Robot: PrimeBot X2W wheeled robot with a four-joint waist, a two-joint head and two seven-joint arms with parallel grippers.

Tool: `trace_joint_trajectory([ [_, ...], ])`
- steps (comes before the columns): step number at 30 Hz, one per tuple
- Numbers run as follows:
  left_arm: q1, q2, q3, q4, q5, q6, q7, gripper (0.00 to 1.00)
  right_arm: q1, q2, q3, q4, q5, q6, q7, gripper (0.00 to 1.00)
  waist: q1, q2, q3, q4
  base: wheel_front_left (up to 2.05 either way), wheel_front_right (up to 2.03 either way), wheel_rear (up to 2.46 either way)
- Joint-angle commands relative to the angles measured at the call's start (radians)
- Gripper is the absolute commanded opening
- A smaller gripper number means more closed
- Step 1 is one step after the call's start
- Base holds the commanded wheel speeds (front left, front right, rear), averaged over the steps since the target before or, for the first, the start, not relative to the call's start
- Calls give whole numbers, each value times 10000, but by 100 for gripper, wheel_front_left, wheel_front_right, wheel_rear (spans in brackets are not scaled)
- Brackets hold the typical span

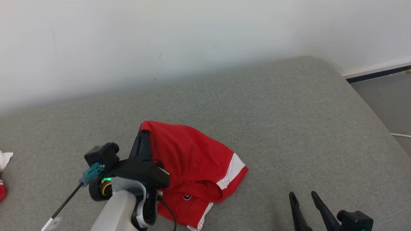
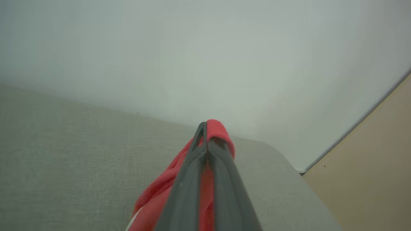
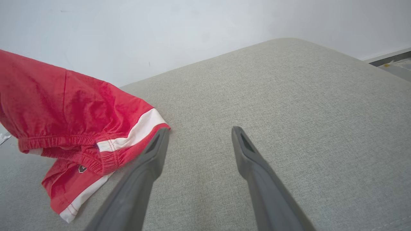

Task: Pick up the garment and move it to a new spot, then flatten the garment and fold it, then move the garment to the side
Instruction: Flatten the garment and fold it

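The garment (image 1: 196, 163) is a pair of red shorts with white side stripes, hanging in a bunch over the grey padded surface, its lower end trailing on the surface. My left gripper (image 1: 143, 130) is shut on the garment's upper edge and holds it raised. In the left wrist view the two dark fingers (image 2: 192, 160) meet with red cloth (image 2: 216, 130) pinched over their tips. My right gripper (image 1: 302, 193) stands open at the lower right, well clear of the cloth. In the right wrist view its fingers (image 3: 154, 150) spread wide beside the garment (image 3: 74, 112), with nothing between them.
The grey padded surface (image 1: 289, 122) runs back to a white wall (image 1: 160, 38), with its rounded corner at the far right. Floor and a dark baseboard (image 1: 379, 75) lie beyond that corner. Another red and white cloth item (image 1: 4, 173) lies at the left edge.
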Motion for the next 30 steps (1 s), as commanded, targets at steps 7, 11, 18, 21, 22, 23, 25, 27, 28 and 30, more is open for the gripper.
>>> trace_joint_trajectory([
  [7, 278, 168, 626, 1481, 1597, -26, -32, 100, -20, -9, 80, -51, -66, 21, 77, 100, 0, -1, -19, 143, 0, 0, 0],
  [11, 390, 334, 614, 2375, 2064, -90, -32, 100, 50, -7, 71, -56, -43, 21, 93, 100, 0, -1, -62, 209, 0, 0, 0],
  [18, 833, 421, 817, 2641, 2506, -307, -32, 100, 162, -7, -35, -88, -48, 21, 126, 100, 0, -1, -148, 481, 0, 0, 0],
  [21, 1185, 370, 790, 2215, 2860, -438, -33, 100, 236, -7, -57, -127, -29, 21, 133, 100, 0, -1, -202, 667, 0, 0, 0],
  [22, 1306, 353, 736, 2076, 3003, -476, -33, 100, 249, -7, -61, -134, -27, 21, 144, 100, 0, -1, -225, 721, 0, 0, 0],
  [23, 1403, 340, 639, 1978, 3146, -562, -33, 100, 257, -7, -82, -145, -26, 21, 144, 100, 0, -1, -237, 772, 0, 0, 0],
  [25, 1540, 297, 330, 1797, 3379, -778, -33, 100, 270, -7, -121, -158, -16, 21, 134, 100, 0, -1, -272, 866, 0, 0, 0],
  [27, 1655, 234, -96, 1802, 3611, -1030, 41, 100, 287, -7, -126, -179, -4, 21, 143, 100, 0, -1, -298, 917, 0, 0, 0],
  [28, 1654, 207, -316, 1796, 3701, -1141, 106, 100, 297, -7, -119, -186, 2, 21, 152, 100, 0, -1, -304, 932, 0, 0, 0],
  [30, 1609, 159, -745, 1820, 3729, -1389, 423, 100, 292, -7, -77, -182, 11, 21, 165, 100, 0, -1, -302, 923, 0, 0, 0],
])
